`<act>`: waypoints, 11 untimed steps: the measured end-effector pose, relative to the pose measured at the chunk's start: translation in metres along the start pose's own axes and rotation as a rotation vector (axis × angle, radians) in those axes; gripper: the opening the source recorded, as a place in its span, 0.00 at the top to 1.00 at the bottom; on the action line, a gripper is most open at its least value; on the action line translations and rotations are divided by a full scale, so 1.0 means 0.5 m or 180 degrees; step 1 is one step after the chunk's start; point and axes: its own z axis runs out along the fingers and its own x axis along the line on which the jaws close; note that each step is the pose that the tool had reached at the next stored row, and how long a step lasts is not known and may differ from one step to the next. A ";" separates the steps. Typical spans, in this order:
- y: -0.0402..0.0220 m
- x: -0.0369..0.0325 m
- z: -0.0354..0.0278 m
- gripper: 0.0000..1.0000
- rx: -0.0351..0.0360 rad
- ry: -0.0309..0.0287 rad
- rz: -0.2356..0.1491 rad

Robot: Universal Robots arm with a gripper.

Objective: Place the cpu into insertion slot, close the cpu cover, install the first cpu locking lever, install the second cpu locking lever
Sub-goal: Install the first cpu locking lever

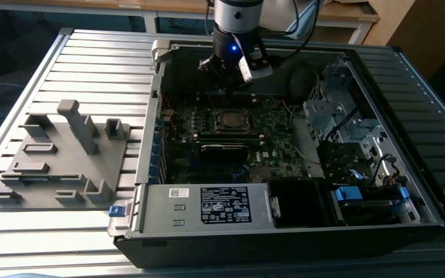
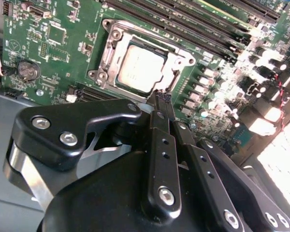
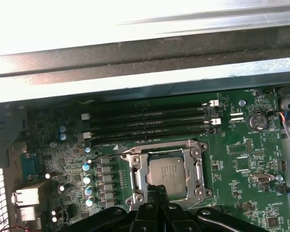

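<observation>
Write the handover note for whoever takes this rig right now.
Gripper: shut, holding nothing, tips close beside a corner of the insertion slot; contact unclear.
cpu: seated in the slot, metal top up.
cpu cover: down flat around the cpu.
Done: cpu placed, cover closed.
Left: both locking levers; cannot tell whether either is latched.

No print can be read anywhere except DELL on the motherboard. Black-and-white label (image 1: 225,205) on the power supply housing (image 1: 168,217): rows of tiny text and symbols, illegible. Small white sticker (image 1: 178,192) just beside it, likewise. Faint markings on the cpu (image 3: 166,171) top, indecipherable.
</observation>
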 end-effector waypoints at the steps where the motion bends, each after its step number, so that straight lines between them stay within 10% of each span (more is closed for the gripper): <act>1: 0.000 0.003 0.000 0.90 0.0000 -0.0003 0.0000; 11: -0.007 0.038 0.001 0.90 -0.0003 -0.0024 0.0000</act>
